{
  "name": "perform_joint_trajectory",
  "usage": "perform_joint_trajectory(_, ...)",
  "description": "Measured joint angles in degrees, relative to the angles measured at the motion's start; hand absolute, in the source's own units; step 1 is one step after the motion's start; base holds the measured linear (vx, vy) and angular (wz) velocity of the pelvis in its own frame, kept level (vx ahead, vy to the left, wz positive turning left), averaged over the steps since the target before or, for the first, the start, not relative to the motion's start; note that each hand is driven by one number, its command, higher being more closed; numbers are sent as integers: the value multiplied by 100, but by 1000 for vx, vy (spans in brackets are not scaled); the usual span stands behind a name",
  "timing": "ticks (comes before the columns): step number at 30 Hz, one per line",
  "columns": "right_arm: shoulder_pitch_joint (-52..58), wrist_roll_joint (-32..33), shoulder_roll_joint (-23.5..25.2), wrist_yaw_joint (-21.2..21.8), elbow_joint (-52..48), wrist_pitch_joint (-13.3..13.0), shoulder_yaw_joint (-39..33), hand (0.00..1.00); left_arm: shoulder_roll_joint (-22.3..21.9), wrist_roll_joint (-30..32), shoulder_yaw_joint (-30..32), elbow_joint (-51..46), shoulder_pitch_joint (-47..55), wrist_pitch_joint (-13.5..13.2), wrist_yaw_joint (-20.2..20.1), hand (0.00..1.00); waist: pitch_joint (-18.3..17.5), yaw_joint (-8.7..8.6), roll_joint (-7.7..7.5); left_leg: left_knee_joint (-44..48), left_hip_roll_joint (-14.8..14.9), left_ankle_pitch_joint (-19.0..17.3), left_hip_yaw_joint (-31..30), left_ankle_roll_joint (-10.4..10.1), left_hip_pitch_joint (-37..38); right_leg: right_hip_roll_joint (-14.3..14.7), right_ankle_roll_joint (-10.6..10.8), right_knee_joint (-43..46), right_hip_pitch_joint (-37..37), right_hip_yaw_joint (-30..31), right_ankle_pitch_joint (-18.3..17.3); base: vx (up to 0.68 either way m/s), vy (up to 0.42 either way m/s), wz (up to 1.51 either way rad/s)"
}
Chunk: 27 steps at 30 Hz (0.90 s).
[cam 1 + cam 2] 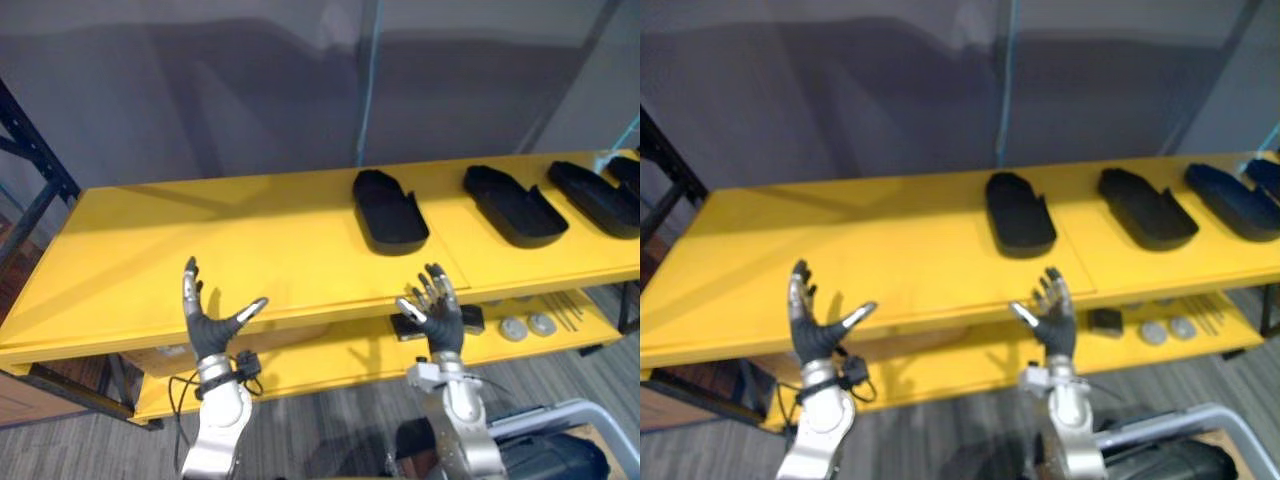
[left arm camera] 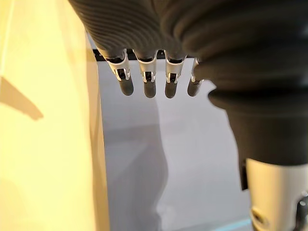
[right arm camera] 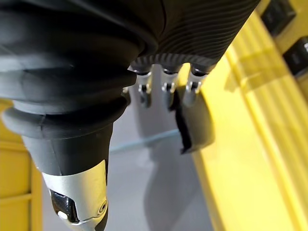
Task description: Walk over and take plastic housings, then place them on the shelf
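Currently the left hand point(image 1: 208, 325) stands on an upright forearm just in front of the front edge of the yellow shelf's top board point(image 1: 250, 240). Its palm is turned inward, its fingers point(image 2: 149, 86) are straight, and its thumb is spread wide: open and touching nothing. The right hand point(image 1: 437, 312) is held up the same way before that edge, further toward the board's right end. Its fingers are loosely fanned and barely bent, so it too is open and empty. Both hands are off the board, with air between fingertips and edge.

Four black plastic housings lie on the top board, all on its right half. The nearest housing point(image 1: 388, 210) lies mid-depth on the board, just beyond the right hand. A second housing point(image 1: 513, 205) and a third housing point(image 1: 597, 197) follow toward the board's right end, apart from one another. A fourth housing point(image 1: 628, 170) is cut off at that end.

The board's left half is open yellow surface up to a black upright post point(image 1: 35, 165). A grey wall point(image 1: 250, 90) stands behind the board. Below its front edge, a lower board point(image 1: 330, 362) carries a dark block point(image 1: 1103, 320), round discs point(image 1: 513, 328) and thin rods point(image 1: 565, 308).
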Motion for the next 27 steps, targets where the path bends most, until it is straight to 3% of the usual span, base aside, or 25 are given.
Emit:
perform_joint_trajectory(8,-31,-3,7,4,1,0,-199,0,-52,-7,362,-58,34,-13,143,0,5,-5,-12,0,-7,63,-139,-5,-6,-6,-21,2,50,-129,-12,-6,-3,8)
perform_joint_trajectory(14,-93,-12,36,1,98,20,-234,0,-187,-666,428,-116,98,-86,-3,0,42,-2,-74,-1,-1,65,-139,-7,-6,-2,-34,3,50,-134,-20,0,0,0)
perform_joint_trajectory(27,-72,-12,52,40,103,33,-365,0,-207,-673,444,-426,161,-137,-135,0,63,-18,-48,3,6,65,-107,-10,1,9,-37,2,41,-107,-21,0,0,-1)
